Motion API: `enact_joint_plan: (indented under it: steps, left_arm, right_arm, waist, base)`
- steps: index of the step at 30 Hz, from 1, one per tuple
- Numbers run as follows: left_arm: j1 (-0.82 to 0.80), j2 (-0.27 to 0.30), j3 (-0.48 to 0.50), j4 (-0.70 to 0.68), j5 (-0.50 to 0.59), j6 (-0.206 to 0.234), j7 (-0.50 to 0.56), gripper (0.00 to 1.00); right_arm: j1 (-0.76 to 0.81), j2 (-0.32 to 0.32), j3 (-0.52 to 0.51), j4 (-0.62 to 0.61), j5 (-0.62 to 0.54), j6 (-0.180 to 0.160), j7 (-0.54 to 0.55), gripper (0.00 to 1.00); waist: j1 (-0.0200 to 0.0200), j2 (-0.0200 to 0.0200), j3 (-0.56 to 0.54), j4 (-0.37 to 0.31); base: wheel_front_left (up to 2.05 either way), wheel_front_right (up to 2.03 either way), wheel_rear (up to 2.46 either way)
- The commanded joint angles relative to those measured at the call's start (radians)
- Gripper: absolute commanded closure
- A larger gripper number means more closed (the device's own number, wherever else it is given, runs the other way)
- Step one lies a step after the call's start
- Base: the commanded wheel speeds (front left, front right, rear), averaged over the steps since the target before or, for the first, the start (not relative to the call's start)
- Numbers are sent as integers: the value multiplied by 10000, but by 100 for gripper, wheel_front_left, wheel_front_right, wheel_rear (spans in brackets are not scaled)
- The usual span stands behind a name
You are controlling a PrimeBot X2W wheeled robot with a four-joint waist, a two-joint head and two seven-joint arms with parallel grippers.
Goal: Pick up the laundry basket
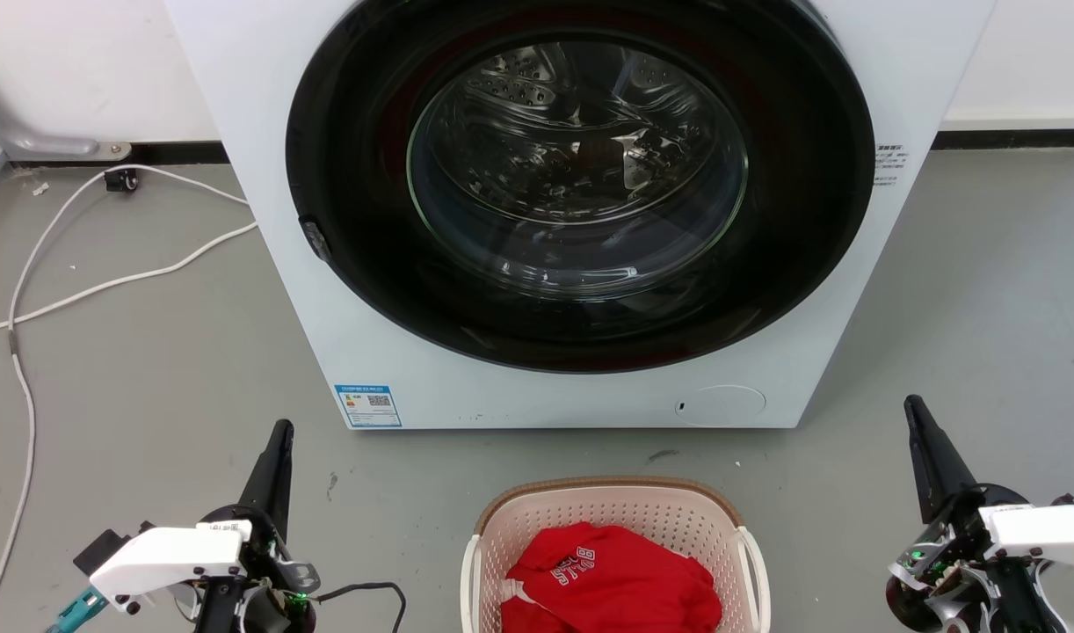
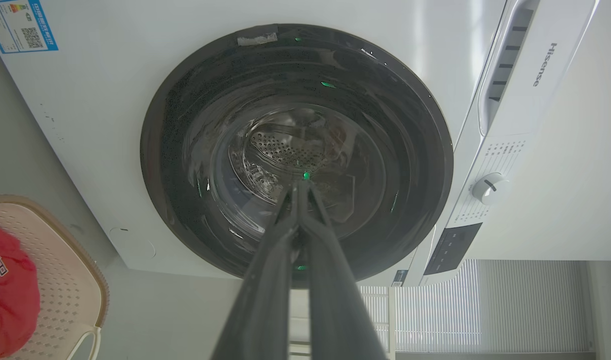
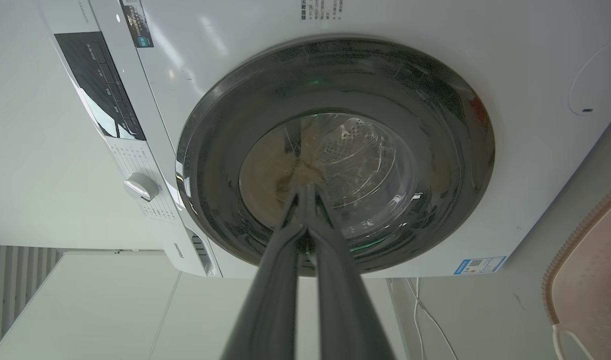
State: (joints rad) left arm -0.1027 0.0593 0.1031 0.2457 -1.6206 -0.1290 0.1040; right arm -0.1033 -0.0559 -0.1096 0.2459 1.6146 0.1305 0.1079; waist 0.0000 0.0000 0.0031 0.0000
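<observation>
The laundry basket (image 1: 614, 514) stands on the floor at the bottom centre of the head view, pale pink-cream with perforated walls, a brown rim and white loop side handles (image 1: 755, 563). A red garment (image 1: 612, 580) lies inside it. My left gripper (image 1: 282, 428) hovers to the basket's left, shut and holding nothing. My right gripper (image 1: 911, 403) hovers to its right, also shut and holding nothing. Both are well apart from the basket. In the left wrist view the basket (image 2: 68, 270) sits at the lower left beside the gripper (image 2: 299, 184); in the right wrist view the basket (image 3: 588, 270) sits at the lower right beside the gripper (image 3: 305, 189).
A white front-loading washer (image 1: 344, 290) with a closed dark round door (image 1: 579, 176) stands just behind the basket. White cables (image 1: 106, 281) trail over the grey floor at the left. A grey pipe (image 1: 27, 136) runs along the wall at the far left.
</observation>
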Motion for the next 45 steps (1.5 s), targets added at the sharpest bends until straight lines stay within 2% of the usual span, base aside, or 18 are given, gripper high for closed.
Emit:
enact_joint_plan:
  steps: [1, 2, 11, 18, 38, 45]
  left_arm:
    - [-98, -10, 29, 14, 66, -32, 43, 100]
    - [0, -2, 1, -1, 1, 0, 0, 0]
    - [54, -46, -450, 17, 120, 7, -326, 0]
    - [-58, -6, -841, -146, 896, 4, -673, 0]
    - [-119, -57, -1539, -678, 4976, 90, -1480, 0]
    - [-104, -60, -1792, -775, 5922, 231, -1724, 0]
  right_arm:
    - [-102, 44, -16, 12, -71, 4, 43, 100]
    - [0, 0, 0, -1, -1, 0, 1, 0]
    - [207, 7, 86, -37, -135, 0, -300, 0]
    - [245, -139, 268, -175, -778, 1, -665, 0]
    - [313, -118, 376, -726, -5773, 1, -1488, 0]
    - [358, -45, 327, -706, -7063, 2, -1609, 0]
  waist:
    - [0, 0, 0, 0]
    - [0, 0, 0, 0]
    - [0, 0, 11, -1]
    - [0, 0, 24, 6]
    - [0, 0, 46, 26]
    - [0, 0, 40, 45]
  base:
    - [0, 0, 0]
    - [0, 0, 0]
    - [0, 0, 0]
    - [0, 0, 0]
    - [0, 0, 0]
    - [0, 0, 0]
